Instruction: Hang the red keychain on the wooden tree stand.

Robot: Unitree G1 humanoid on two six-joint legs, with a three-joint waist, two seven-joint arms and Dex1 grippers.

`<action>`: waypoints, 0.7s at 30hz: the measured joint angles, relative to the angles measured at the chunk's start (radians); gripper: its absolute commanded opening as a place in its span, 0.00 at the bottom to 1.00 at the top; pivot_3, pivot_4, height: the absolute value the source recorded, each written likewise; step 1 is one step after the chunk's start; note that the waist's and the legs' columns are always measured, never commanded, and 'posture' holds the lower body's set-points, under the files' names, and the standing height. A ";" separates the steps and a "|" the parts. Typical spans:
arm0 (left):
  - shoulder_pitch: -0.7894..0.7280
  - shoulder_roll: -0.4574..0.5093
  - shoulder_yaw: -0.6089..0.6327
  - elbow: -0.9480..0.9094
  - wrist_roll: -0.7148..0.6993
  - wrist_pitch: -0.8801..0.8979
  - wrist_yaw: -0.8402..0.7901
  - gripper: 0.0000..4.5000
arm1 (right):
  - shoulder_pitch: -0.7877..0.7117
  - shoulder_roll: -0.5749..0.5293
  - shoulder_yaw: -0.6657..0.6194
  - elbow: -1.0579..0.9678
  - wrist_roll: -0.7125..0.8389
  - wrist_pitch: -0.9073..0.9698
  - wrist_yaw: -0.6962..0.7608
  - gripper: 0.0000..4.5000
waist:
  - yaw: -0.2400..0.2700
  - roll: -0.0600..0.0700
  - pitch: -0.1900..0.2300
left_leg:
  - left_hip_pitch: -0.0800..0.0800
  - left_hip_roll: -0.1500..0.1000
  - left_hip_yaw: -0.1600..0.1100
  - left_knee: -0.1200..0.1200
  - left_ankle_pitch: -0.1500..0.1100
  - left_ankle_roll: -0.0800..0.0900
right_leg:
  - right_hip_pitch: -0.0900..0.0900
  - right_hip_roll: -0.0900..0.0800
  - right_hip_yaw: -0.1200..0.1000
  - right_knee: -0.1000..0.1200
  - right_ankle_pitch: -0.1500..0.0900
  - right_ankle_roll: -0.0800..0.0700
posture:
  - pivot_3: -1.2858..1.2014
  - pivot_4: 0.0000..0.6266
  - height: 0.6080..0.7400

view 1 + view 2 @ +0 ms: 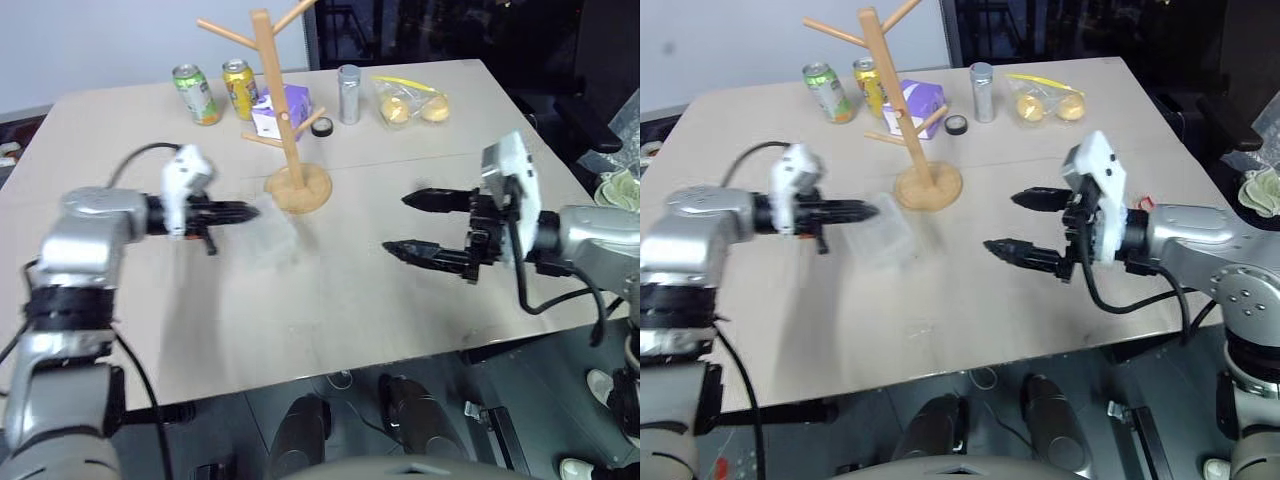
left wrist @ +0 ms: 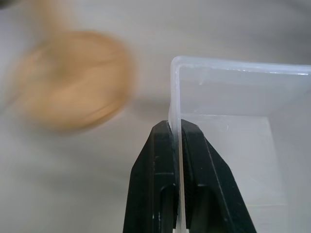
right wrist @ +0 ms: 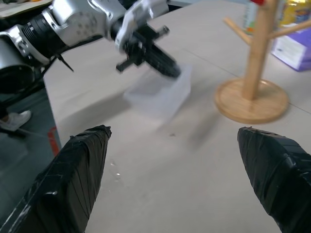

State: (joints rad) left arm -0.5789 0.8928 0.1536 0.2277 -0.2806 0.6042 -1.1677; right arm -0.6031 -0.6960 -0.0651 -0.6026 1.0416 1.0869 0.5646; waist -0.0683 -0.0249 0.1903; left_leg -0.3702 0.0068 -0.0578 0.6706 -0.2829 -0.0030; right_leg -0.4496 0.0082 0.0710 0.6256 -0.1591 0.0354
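— Where did we see the wooden tree stand (image 1: 296,185)?

— It stood upright on the worktop (image 1: 350,290), toward the far edge, with cans and a purple box just behind it. We could not make out the red keychain.

— And the claws?

— Our left claw (image 2: 177,138) was pinched tight on the wall of a clear plastic box (image 2: 233,121) beside the stand's round base. Our right claw (image 1: 412,225) hovered near the right edge, spread wide and empty.

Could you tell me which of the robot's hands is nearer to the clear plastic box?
The left. The left hand is shut on the wall of the clear plastic box, while the open right hand hangs apart on its other side.
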 measured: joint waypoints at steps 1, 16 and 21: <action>0.034 -0.005 0.068 0.004 0.001 0.028 0.097 0.01 | -0.005 0.013 0.029 0.000 -0.022 -0.019 0.004 1.00 | 0.003 0.000 0.000 | 0.000 0.000 -0.001 0.001 0.000 0.000 | 0.000 0.000 -0.001 0.000 0.000 0.000 | 0.52 0.24 1.00; -0.049 -0.091 0.356 0.452 0.080 -0.005 0.856 0.01 | -0.042 0.031 0.094 0.057 -0.108 -0.078 0.063 1.00 | 0.039 -0.004 -0.002 | -0.002 -0.005 -0.003 0.002 0.000 -0.001 | 0.001 -0.008 -0.006 0.000 0.001 0.000 | 0.52 0.24 1.00; -0.108 -0.094 0.354 0.575 0.078 -0.054 0.870 0.40 | -0.042 0.025 0.087 0.058 -0.108 -0.067 0.050 1.00 | 0.035 -0.004 -0.002 | -0.002 -0.005 -0.004 0.002 0.000 -0.001 | 0.001 -0.008 -0.006 0.000 0.001 0.000 | 0.52 0.24 1.00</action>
State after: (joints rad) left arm -0.6872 0.7993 0.5072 0.8028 -0.2029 0.5504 -0.2976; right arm -0.6448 -0.6709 0.0224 -0.5449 0.9341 1.0201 0.6143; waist -0.0331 -0.0290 0.1880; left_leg -0.3723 0.0017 -0.0615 0.6721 -0.2826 -0.0036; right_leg -0.4486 0.0000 0.0651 0.6254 -0.1584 0.0353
